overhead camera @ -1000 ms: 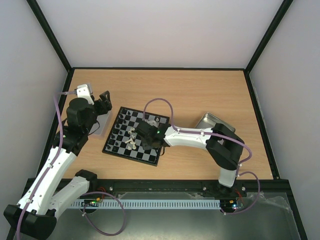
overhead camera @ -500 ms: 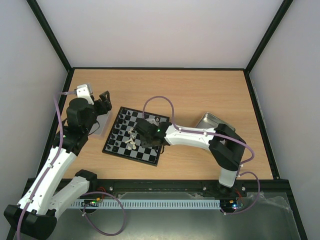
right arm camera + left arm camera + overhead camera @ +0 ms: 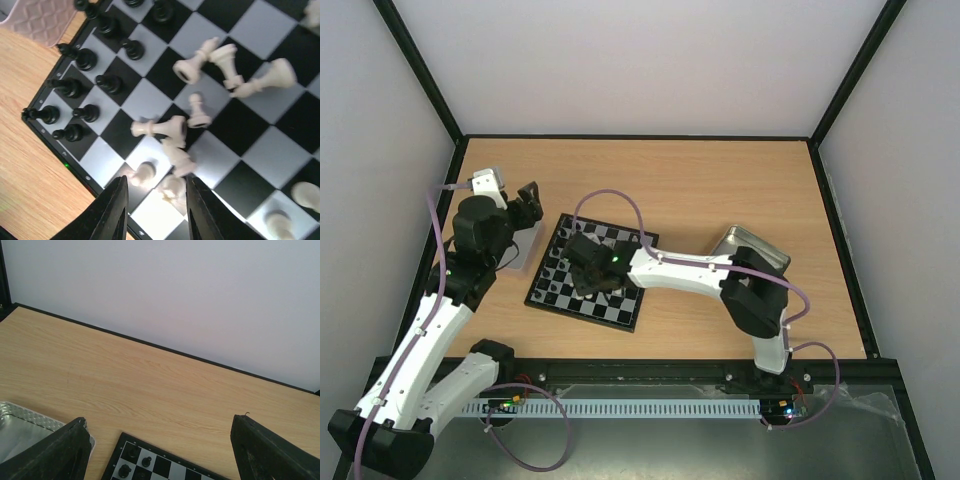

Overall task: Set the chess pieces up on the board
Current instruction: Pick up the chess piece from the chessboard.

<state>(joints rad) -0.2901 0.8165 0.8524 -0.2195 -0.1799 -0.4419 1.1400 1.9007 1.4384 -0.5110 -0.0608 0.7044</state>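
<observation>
The board (image 3: 620, 310) lies left of the table's middle. My right gripper (image 3: 584, 278) hovers low over its near-left part, open. In the right wrist view its fingertips (image 3: 114, 207) straddle two small cream-white pieces (image 3: 172, 187) lying on the squares, without touching them. Several more white chess pieces (image 3: 162, 127) lie toppled in a loose heap on the board (image 3: 272, 155). Black pieces (image 3: 65, 87) stand in two rows along its left edge. My left gripper (image 3: 525, 203) hangs open beyond the board's far-left corner (image 3: 165, 467), holding nothing.
A shallow silver tin (image 3: 522, 248) sits against the board's left side, under the left wrist, and its rim (image 3: 30, 415) shows beside the left finger. A second tin (image 3: 748, 244) lies right of the board, partly behind the right arm.
My right gripper went from shut to open and slid left across the board, now covering the toppled white pieces. The left arm has not moved.
</observation>
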